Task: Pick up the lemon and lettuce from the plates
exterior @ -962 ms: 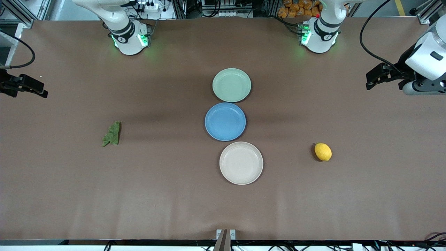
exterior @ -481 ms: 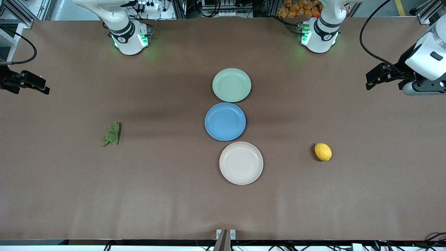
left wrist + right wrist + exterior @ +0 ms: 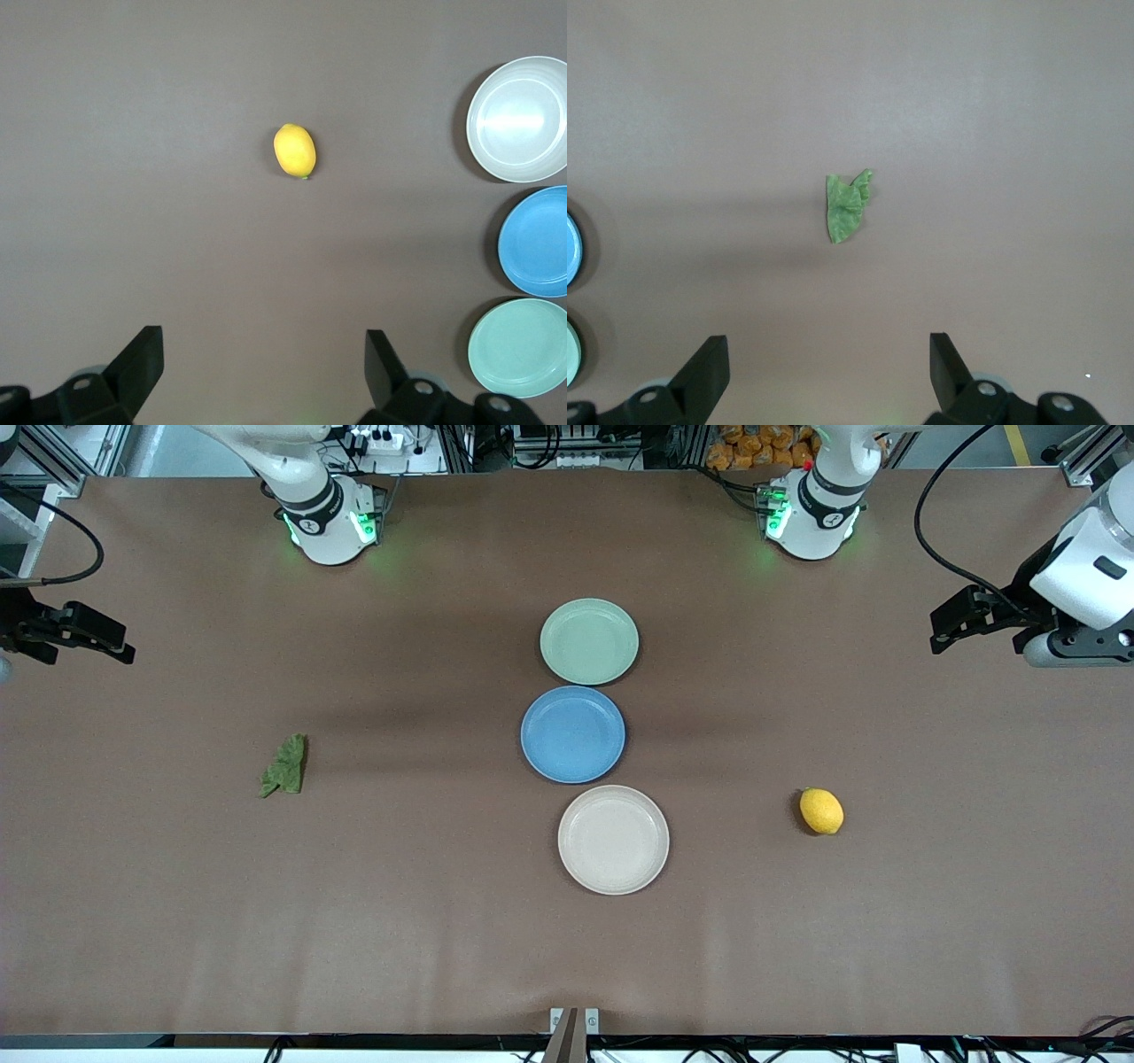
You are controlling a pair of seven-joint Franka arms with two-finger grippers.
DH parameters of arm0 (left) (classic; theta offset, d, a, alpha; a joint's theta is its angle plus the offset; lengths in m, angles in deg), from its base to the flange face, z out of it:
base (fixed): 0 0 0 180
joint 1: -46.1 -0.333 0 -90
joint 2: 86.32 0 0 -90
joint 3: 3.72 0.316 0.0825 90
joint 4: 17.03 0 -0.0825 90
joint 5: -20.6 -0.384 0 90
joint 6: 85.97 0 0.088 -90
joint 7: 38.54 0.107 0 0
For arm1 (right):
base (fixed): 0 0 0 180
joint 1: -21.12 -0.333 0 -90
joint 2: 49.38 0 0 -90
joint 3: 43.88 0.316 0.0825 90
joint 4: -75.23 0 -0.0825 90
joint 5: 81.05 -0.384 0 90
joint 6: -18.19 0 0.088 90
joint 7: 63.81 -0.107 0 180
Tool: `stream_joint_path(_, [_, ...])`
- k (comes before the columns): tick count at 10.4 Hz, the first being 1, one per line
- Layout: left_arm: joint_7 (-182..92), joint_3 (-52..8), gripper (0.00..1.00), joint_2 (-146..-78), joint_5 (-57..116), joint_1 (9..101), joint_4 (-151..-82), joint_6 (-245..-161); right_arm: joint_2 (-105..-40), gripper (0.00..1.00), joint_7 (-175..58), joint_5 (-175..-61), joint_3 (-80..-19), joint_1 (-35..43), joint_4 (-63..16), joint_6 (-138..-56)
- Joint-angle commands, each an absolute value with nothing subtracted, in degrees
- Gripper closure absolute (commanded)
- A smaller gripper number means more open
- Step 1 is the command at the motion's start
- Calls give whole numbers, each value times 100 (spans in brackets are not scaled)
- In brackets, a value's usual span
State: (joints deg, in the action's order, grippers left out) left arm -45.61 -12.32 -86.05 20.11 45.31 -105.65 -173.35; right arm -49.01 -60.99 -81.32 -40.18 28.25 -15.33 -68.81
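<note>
The yellow lemon (image 3: 821, 811) (image 3: 295, 150) lies on the bare table toward the left arm's end. At the right arm's end, also on the bare table, rests the dark-green lettuce (image 3: 284, 765) (image 3: 847, 206). Three plates stand empty in the middle: the pale green plate (image 3: 589, 641) (image 3: 521, 347), the blue plate and, nearer the camera, the beige plate (image 3: 613, 839) (image 3: 518, 119). My left gripper (image 3: 941, 633) (image 3: 263, 345) hangs open high over the left arm's end of the table, holding nothing. Over the table edge at the right arm's end, my right gripper (image 3: 122, 652) (image 3: 828, 347) is open with nothing in it.
The blue plate (image 3: 573, 734) (image 3: 540, 241) sits between the two other plates, almost touching both, and is empty too. Both arm bases (image 3: 332, 518) (image 3: 811, 514) stand along the table edge farthest from the camera.
My right gripper has shifted a little inward over the table, toward the middle. The left arm, lemon, lettuce and plates have not moved.
</note>
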Motion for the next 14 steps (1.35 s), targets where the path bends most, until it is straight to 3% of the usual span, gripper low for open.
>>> stream_joint_path(1, [-4478, -1242, 0, -8667, 1981, 4504, -10501, -17316, -4832, 0, -6144, -8184, -4194, 2710, -1512, -6803])
stream_joint_path(14, [-4478, -1233, 0, -8658, 1990, 4504, -10510, -17395, -4867, 0, -6144, -8132, -4230, 2666, -1486, -6803])
